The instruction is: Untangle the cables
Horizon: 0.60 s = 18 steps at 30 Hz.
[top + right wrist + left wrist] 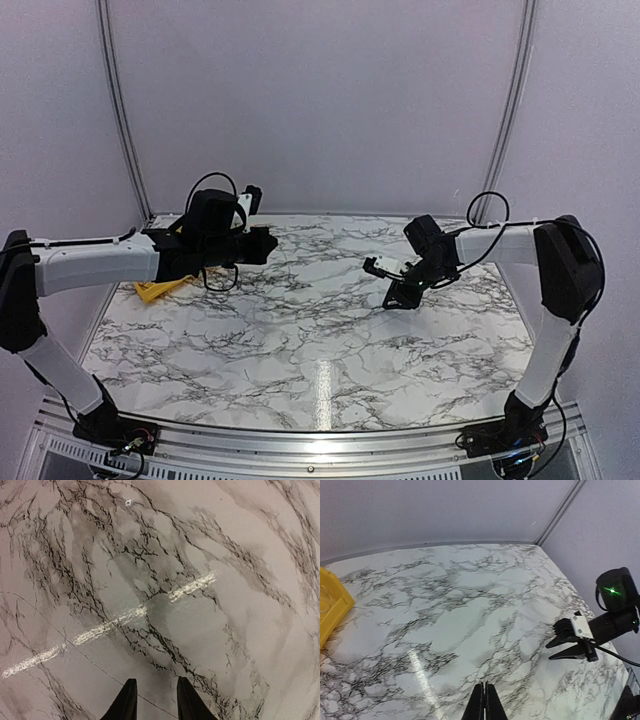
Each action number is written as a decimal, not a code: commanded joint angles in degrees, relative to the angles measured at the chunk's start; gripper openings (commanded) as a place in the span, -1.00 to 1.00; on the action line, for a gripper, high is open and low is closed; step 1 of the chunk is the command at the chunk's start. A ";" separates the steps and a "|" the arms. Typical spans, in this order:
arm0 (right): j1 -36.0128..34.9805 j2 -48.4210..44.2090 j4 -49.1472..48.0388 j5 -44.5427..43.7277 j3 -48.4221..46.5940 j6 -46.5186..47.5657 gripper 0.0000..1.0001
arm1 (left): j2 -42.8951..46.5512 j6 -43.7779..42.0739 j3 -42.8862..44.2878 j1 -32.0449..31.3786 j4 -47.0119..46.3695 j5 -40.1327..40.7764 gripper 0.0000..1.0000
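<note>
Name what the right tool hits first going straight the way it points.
The right tool points down at the marble table; a thin dark strand crossing just ahead may come first, depth unclear.

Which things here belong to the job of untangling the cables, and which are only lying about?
For the job:
- thin wire, faint against the marble veins
- left gripper, shut
- right gripper, open

Only lying about:
- yellow bin, at the table's left side
- marble table
</note>
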State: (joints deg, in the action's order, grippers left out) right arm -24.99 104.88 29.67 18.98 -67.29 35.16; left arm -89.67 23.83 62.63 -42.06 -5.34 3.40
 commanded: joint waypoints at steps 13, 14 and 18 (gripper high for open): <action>0.04 -2.35 3.08 5.13 -0.98 0.95 -0.42 | -14.87 7.39 0.08 -3.90 -13.21 -6.51 -1.00; -0.09 -2.32 3.37 5.85 -1.00 1.26 -0.42 | -15.95 8.30 -0.37 -3.94 -14.34 -6.85 -1.00; -1.05 -2.53 5.03 10.36 -1.13 3.22 -0.33 | -18.73 10.37 -0.87 -4.15 -16.97 -8.00 -1.00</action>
State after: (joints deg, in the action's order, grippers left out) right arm -25.08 103.59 31.99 23.66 -67.29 36.14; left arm -107.44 30.83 61.98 -46.09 -16.82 -2.57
